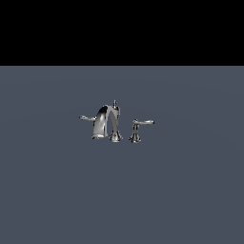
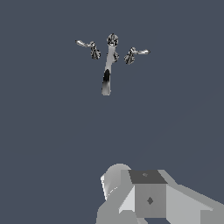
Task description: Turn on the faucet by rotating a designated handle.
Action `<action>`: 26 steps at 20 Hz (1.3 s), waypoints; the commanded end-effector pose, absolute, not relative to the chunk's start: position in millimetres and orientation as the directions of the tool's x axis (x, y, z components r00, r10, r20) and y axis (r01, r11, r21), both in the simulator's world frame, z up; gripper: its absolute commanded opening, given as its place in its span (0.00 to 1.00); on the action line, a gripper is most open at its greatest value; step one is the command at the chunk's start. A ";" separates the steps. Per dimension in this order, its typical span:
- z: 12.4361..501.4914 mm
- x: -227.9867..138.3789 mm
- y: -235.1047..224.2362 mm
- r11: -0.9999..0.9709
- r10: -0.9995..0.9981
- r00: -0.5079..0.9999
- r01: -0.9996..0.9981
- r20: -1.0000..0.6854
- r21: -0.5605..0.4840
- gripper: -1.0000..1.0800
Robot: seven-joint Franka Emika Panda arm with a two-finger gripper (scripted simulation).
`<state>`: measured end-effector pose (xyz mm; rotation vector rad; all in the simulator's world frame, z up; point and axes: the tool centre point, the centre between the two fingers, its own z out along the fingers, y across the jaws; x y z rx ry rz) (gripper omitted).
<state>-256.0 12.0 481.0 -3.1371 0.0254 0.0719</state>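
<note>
The chrome faucet (image 1: 107, 123) stands alone on the grey floor, with an arched spout and a knobbed rod (image 1: 115, 103) on top. The handle (image 1: 86, 117) is the thin lever with a curled tip at the exterior view's left, its base hidden behind the spout. The other lever (image 1: 138, 128) has a flared pedestal and stands at the right. In the wrist view the faucet (image 2: 107, 74) is seen from above, with the handle (image 2: 85, 44) and the other lever (image 2: 138, 53) on opposite sides of it. Grey blocks of my gripper (image 2: 148, 199) show far from it; the fingertips are not seen.
A flat grey floor (image 1: 190, 190) spreads all round the faucet. A black band fills the top of the exterior view. The arm does not show in the exterior view.
</note>
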 end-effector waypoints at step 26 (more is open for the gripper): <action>483.9 -228.3 2.4 -0.990 -0.135 0.990 -0.136 -0.042 -0.040 0.00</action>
